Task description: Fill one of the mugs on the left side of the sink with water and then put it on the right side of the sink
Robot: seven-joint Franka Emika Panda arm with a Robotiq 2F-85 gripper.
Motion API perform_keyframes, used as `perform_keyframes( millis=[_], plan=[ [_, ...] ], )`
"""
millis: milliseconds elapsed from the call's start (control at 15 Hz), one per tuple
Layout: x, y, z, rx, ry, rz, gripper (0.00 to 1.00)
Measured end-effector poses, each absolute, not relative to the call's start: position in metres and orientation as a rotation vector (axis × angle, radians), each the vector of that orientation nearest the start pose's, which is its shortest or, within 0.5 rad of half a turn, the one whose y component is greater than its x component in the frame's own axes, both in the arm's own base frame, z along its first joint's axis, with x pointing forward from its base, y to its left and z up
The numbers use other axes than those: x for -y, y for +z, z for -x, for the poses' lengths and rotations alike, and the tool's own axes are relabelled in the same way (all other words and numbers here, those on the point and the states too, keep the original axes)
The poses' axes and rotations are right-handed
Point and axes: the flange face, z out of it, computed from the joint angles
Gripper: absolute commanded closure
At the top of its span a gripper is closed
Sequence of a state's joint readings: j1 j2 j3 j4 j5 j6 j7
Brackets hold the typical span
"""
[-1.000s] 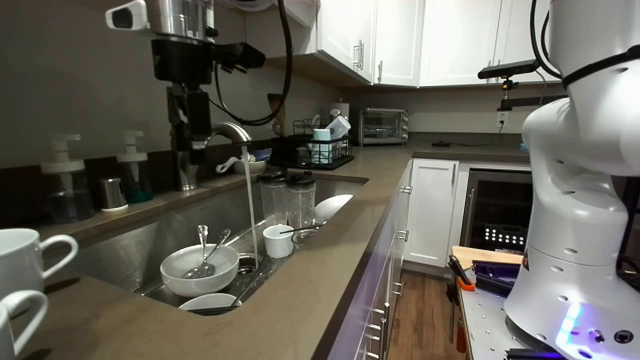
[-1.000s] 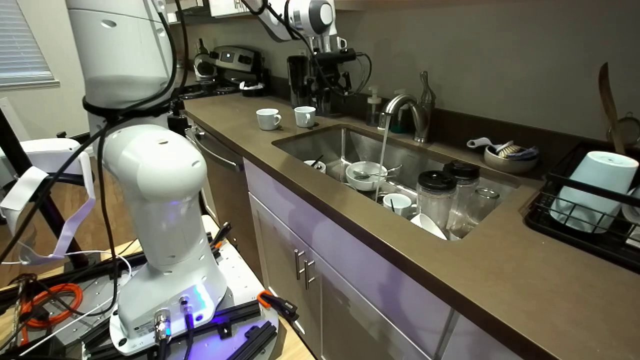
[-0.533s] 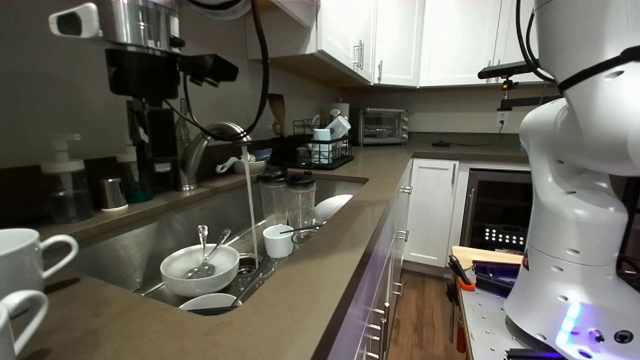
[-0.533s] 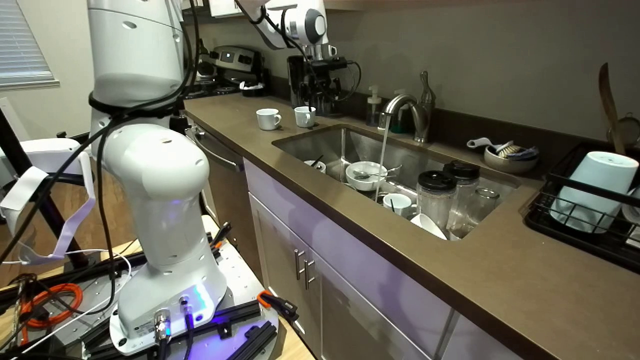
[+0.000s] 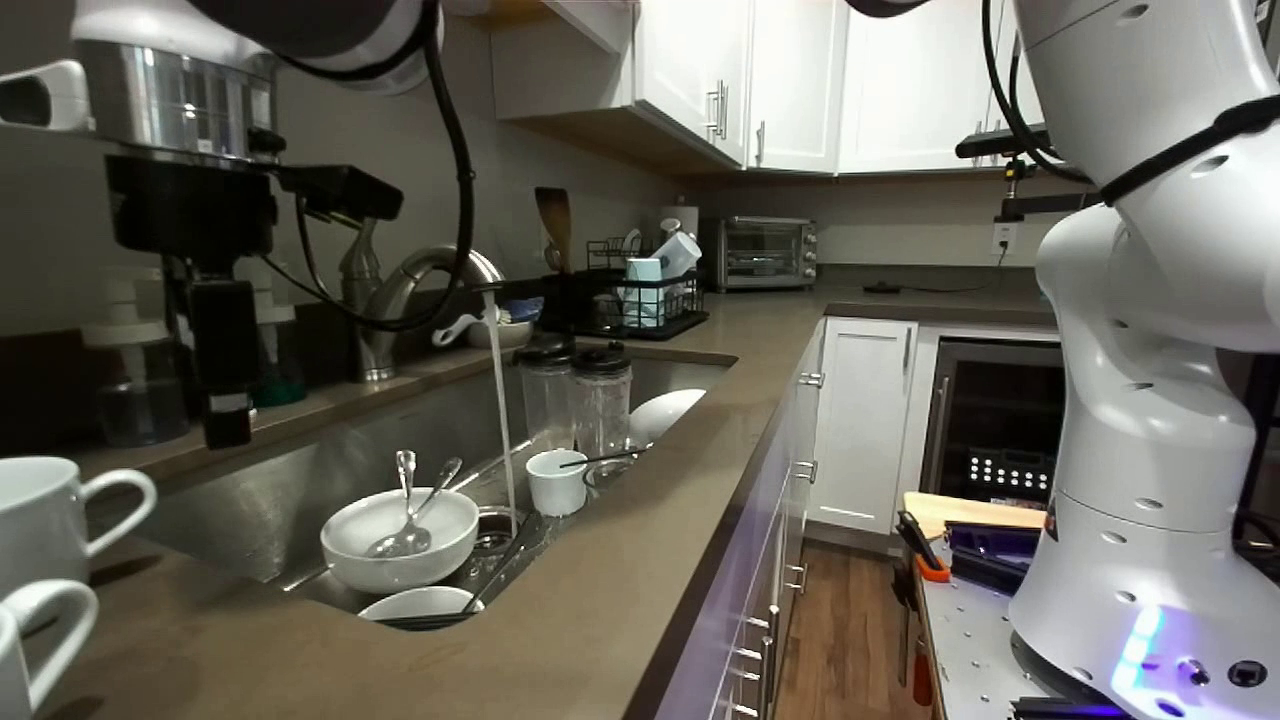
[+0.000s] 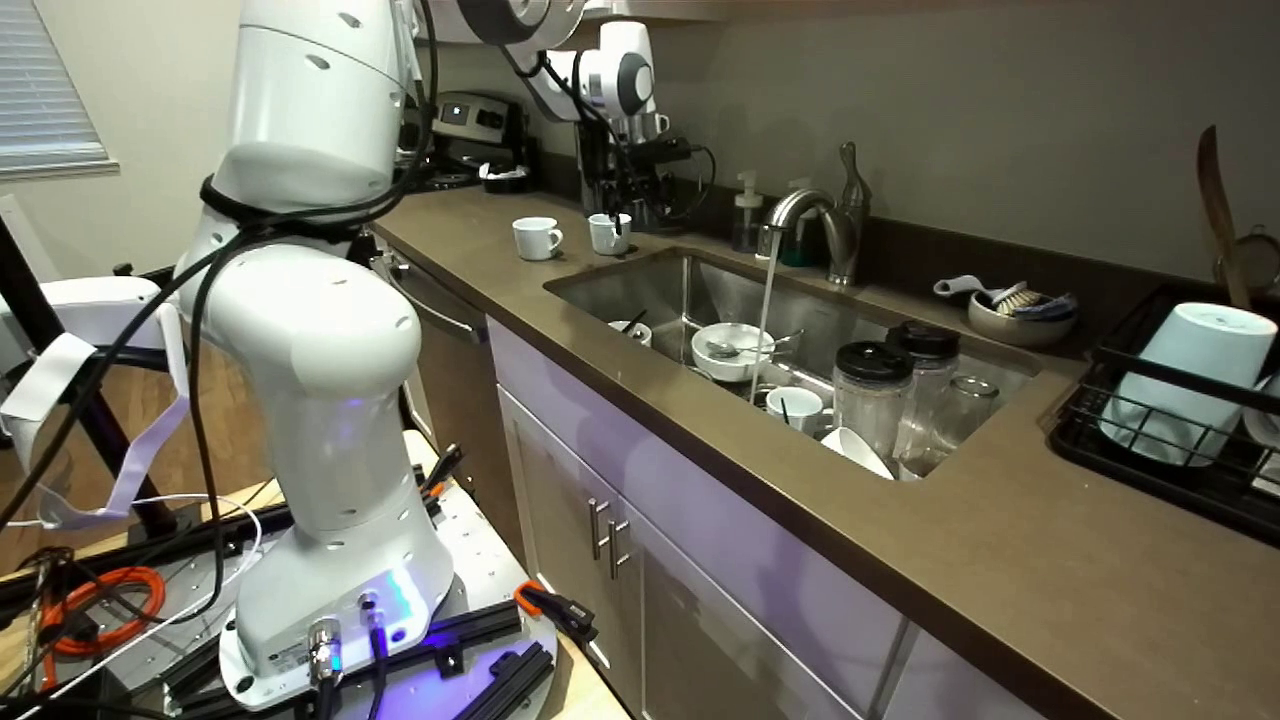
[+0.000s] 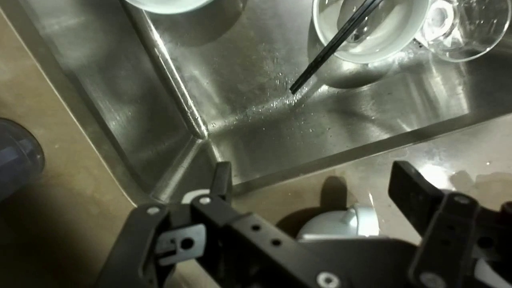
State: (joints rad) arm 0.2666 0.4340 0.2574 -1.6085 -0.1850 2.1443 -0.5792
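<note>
2 wht mugs [image 6: 534, 241] nr sink [image 6: 718, 288], gripper [image 7: 313, 177] wide

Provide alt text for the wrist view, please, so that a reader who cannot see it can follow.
An open, empty tool spans the bottom, with a white mug on the countertop partly hidden behind it. Farther up the picture is a stainless-steel sink, where black sticks jut from a white vessel beside a clear glass.

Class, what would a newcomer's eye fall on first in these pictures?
Probably water running from the gooseneck faucet into the stainless-steel sink catches the eye first. Next is the white robot arm stretched over the countertop, its open gripper near two white mugs by the sink.
</note>
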Motion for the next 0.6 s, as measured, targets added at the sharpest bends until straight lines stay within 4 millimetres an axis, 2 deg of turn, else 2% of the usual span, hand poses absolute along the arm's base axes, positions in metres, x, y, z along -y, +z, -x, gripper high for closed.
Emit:
perform_keyframes(
  millis=[333,600],
  plan=[
    [-0.342,0.386,-0.615,1.786,-0.149,2.624,0.0],
    [-0.347,0.384,-0.622,1.796,-0.109,2.605,0.0]
  ],
)
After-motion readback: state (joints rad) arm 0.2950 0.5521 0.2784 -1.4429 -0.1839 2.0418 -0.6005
